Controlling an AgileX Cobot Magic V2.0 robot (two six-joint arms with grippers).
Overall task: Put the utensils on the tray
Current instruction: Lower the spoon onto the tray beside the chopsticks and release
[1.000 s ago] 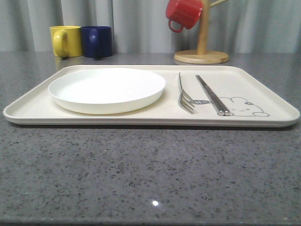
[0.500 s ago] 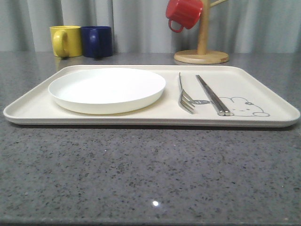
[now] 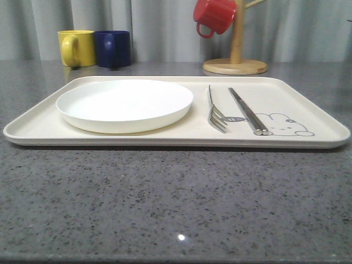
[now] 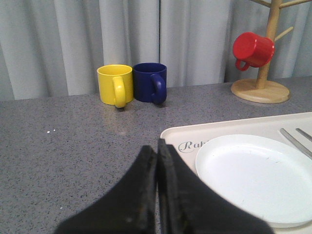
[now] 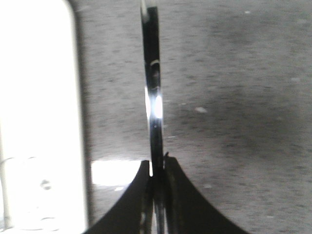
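The cream tray (image 3: 308, 104) lies across the grey counter. On its right part lie the fork (image 3: 214, 113) and the pair of chopsticks (image 3: 247, 113), side by side near the rabbit drawing. In the left wrist view my left gripper (image 4: 157, 146) is shut with nothing in it, hovering by the tray's corner (image 4: 185, 134). In the right wrist view my right gripper (image 5: 157, 163) is shut on a slim shiny spoon (image 5: 153, 87), seen edge-on and sticking out over the counter, beside the tray's bright edge (image 5: 34, 122).
A round white plate (image 3: 125, 103) takes up the tray's left half. Behind the tray stand a yellow mug (image 3: 77, 48) and a blue mug (image 3: 113, 48). A red mug (image 3: 215, 15) hangs on a wooden mug tree (image 3: 236, 55) at the back right.
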